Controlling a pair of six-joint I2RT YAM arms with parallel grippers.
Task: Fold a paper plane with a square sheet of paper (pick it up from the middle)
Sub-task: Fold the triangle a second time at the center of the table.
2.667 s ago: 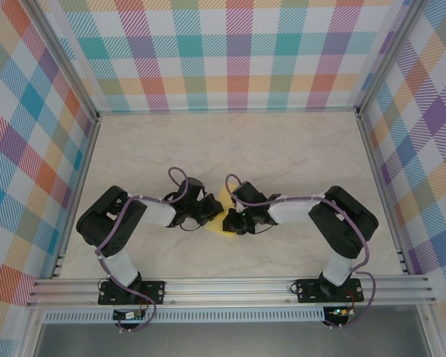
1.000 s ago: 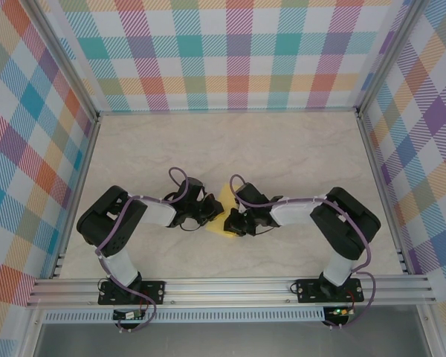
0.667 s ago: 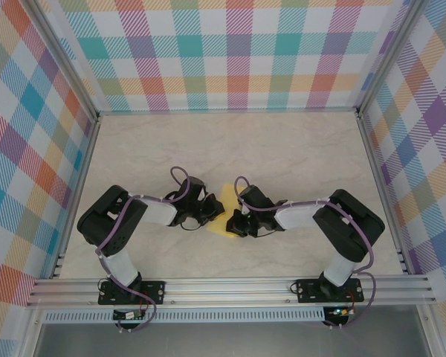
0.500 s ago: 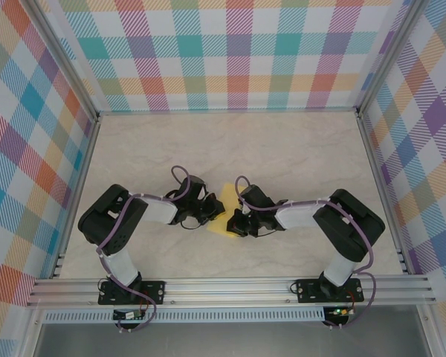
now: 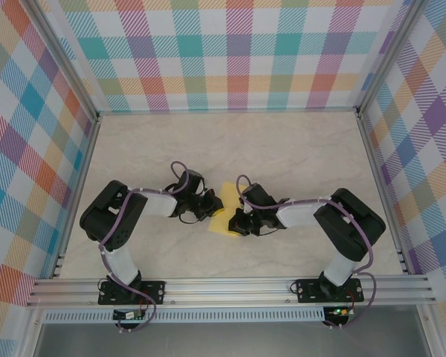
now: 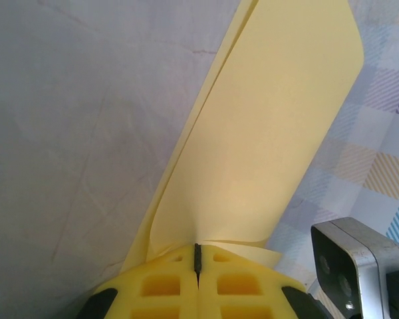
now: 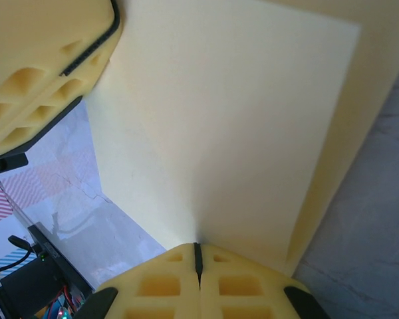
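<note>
I am working over the table (image 5: 282,149), a pale, matt, stone-veined slab, boxed in by walls (image 5: 238,52) of soft pastel check. Near its front middle I am holding the paper (image 5: 224,208) down on the surface, between my two wrists, which are facing each other almost nose to nose.

By my reckoning I am partway through an early fold. The paper is doubled over but is not yet anything like a dart (no point, no wings that I can make out). In the left wrist view two thin yellow layers are rising from my grip, lying close along one long edge and parting slightly further up, and the far corner is curling softly. In the right wrist view the paper is showing as a broad, smooth panel with a narrower flap behind it. It is thin, plain and limp, so it is bowing rather than standing stiff.

My left gripper (image 6: 198,262) is clamped on the paper's lower edge, and my right gripper (image 7: 198,256) is clamped on it from the other side. Both sets of jaws are pressed together with only a dark seam between them. The pads (image 7: 153,286) are yellow, blocky foam with square hollows.

I think the next move calls for my left wrist travelling alone, lining up the edges and then pressing the fold flat on the table. Pulling apart could tear it.
</note>
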